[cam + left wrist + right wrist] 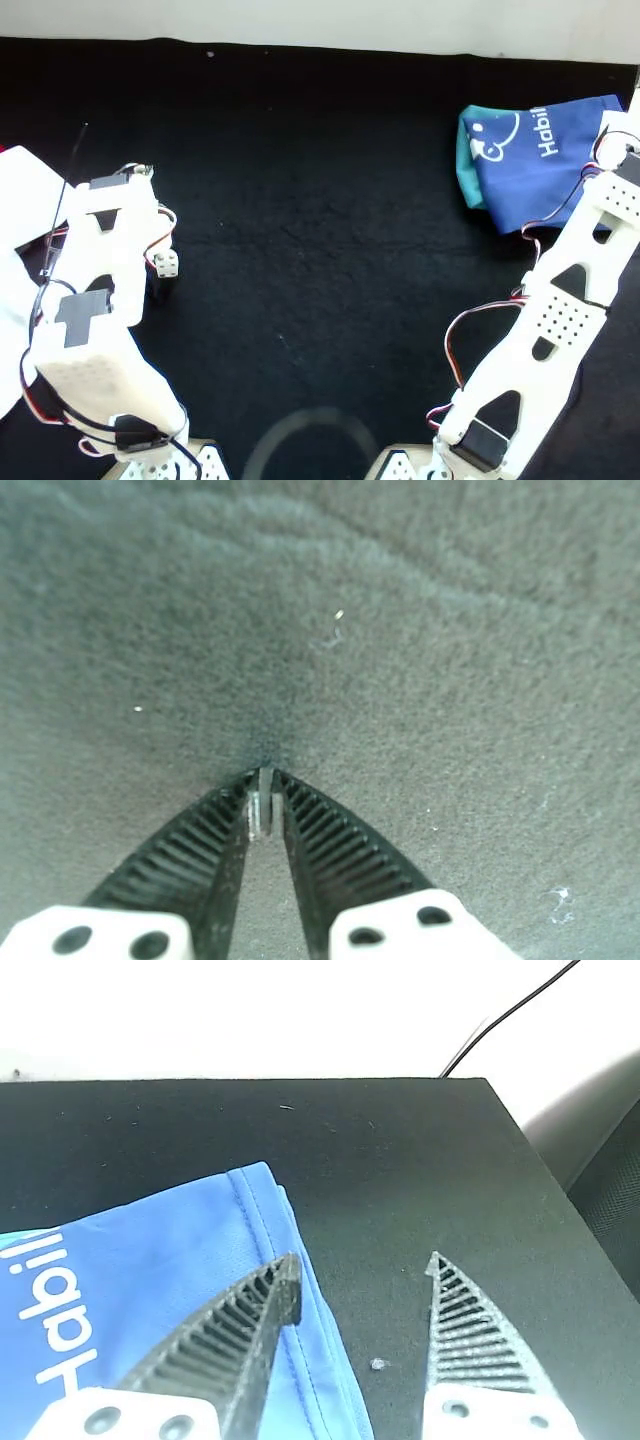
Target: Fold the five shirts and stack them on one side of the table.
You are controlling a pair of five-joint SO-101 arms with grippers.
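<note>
On the black table (400, 1160), blue shirt (150, 1250) lies partly beneath the right claw (362, 1260).

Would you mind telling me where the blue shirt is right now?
In the high view, the blue shirt lies near the far right corner of the table, and the right claw hovers open over its edge.

Robotics lab / test-bench setup: table (320, 250) w/ black felt cover, left arm (95, 300) & right arm (555, 320) in white plastic, exposed wires (452, 345), plain white wall (400, 20) behind.
</note>
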